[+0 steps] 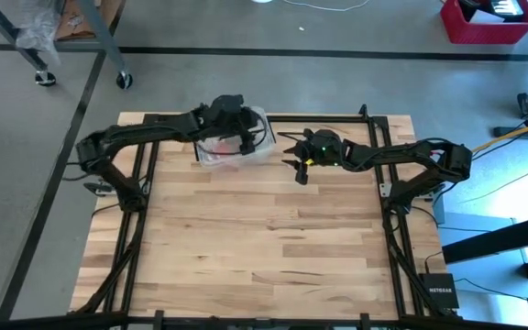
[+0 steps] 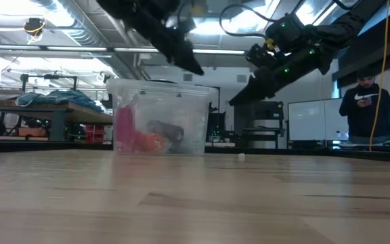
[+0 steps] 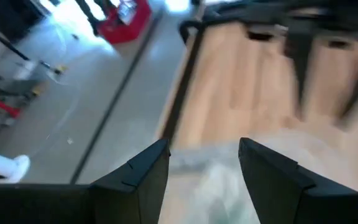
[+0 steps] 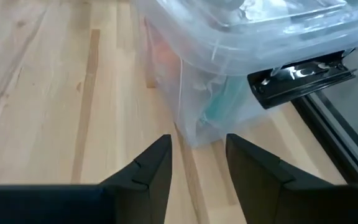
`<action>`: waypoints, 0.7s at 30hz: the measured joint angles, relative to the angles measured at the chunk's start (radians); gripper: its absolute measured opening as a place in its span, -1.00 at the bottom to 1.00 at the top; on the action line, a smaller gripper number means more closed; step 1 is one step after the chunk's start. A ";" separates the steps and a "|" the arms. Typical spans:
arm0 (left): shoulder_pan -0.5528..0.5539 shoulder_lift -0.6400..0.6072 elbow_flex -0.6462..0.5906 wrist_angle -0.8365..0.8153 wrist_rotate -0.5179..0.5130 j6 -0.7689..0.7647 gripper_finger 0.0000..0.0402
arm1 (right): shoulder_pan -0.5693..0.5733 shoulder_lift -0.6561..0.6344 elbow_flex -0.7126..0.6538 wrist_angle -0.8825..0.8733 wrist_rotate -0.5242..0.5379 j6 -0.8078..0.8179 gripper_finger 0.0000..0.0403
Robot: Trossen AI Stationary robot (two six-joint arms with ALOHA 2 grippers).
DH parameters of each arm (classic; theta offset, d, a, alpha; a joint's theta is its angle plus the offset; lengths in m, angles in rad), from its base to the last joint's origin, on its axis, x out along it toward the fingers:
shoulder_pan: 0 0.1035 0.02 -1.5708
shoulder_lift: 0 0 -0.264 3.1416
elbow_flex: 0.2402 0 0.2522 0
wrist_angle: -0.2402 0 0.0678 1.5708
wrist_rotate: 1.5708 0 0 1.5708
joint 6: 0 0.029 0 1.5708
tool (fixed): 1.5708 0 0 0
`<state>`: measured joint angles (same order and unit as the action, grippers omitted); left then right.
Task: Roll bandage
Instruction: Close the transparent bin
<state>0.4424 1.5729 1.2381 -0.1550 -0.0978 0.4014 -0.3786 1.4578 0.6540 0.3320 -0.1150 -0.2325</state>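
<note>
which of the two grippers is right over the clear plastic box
The left gripper, open above the clear plastic box; the right gripper hangs beside it.

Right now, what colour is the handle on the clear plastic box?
Black. The handle on the clear plastic box shows best in the right wrist view.

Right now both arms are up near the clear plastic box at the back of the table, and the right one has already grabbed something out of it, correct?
Not quite. Both arms are near the clear plastic box at the table's far edge, but the right gripper holds nothing: the right wrist view shows bare wood between its open fingers, beside the box. The left gripper hangs over the box.
</note>
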 joint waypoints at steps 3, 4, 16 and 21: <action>-0.019 -0.079 0.000 -0.173 0.000 -0.015 -0.07 | 0.000 0.000 0.000 -0.012 0.000 0.000 -0.23; -0.021 -0.101 0.000 -0.238 0.000 -0.022 -0.07 | 0.000 0.000 0.000 -0.019 0.000 0.000 -0.23; 0.034 -0.141 -0.009 -0.445 -0.020 -0.063 -0.07 | 0.000 0.001 0.000 -0.006 0.001 0.019 -0.23; 0.058 -0.125 -0.062 -0.395 -0.022 -0.048 -0.07 | 0.000 0.001 0.000 -0.008 0.002 0.019 -0.23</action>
<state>0.5006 1.4483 1.1765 -0.5502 -0.1196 0.3530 -0.3786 1.4586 0.6537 0.3238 -0.1135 -0.2138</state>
